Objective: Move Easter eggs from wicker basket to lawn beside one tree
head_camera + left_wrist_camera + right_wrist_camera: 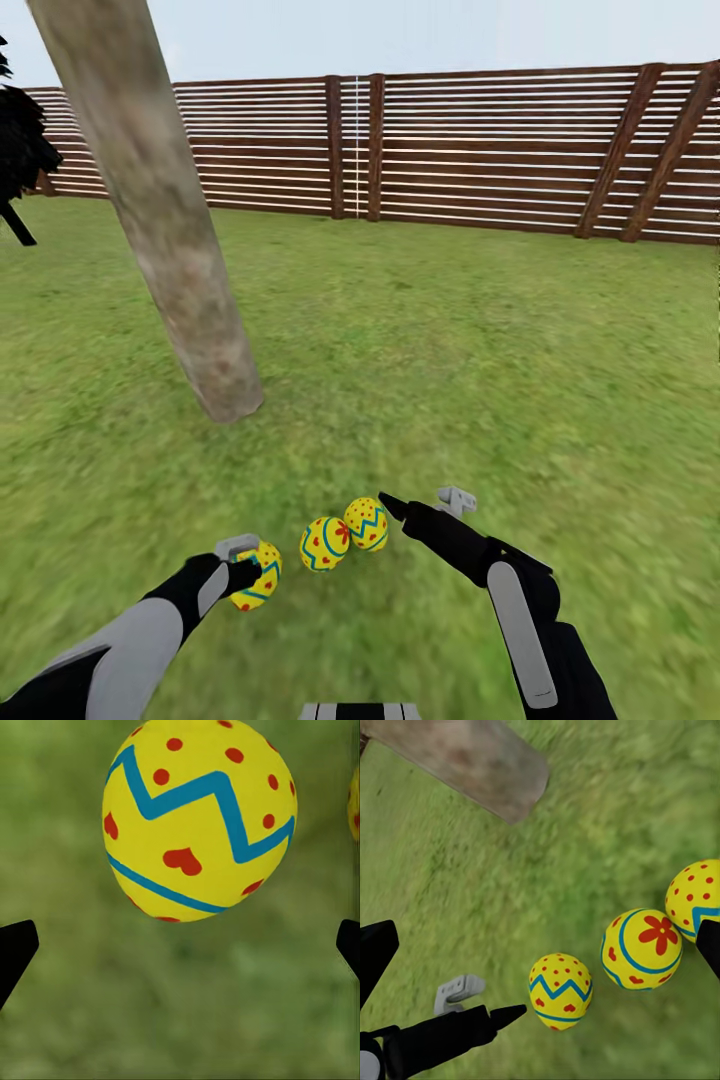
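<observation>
Three yellow Easter eggs lie in a short row on the lawn (pixel 480 340), a little in front of the tree trunk (pixel 160 220), whose pale grey-brown base meets the grass slightly beyond them and to the left; the trunk leans across the head view and its crown is out of frame. The leftmost egg (pixel 258 575) sits right at the left gripper (pixel 243 562); the middle egg (pixel 324 543), marked with a red flower, and the right egg (pixel 367 523), banded with a blue zigzag, are touching or almost touching each other. In the right wrist view the three show again: the zigzag egg (pixel 560 991), the flower egg (pixel 642 948) and the third egg (pixel 695 898) beside it.

In the left wrist view an egg (pixel 199 819) with a blue zigzag, red dots and red hearts hangs large ahead of the camera; the two black fingertips (pixel 15 949) stand wide apart at either edge of the picture, clear of the shell, so the left gripper is spread and not clamping; whether the egg rests on the grass or is lifted slightly is hard to judge from this blurred close view.

The right gripper (pixel 425 503) reaches in beside the right egg, one dark finger pointing at it, its fingers parted with nothing between them.

A brown slatted wooden fence (pixel 480 150) closes the garden behind, and a dark bush (pixel 20 150) shows at the far left.
</observation>
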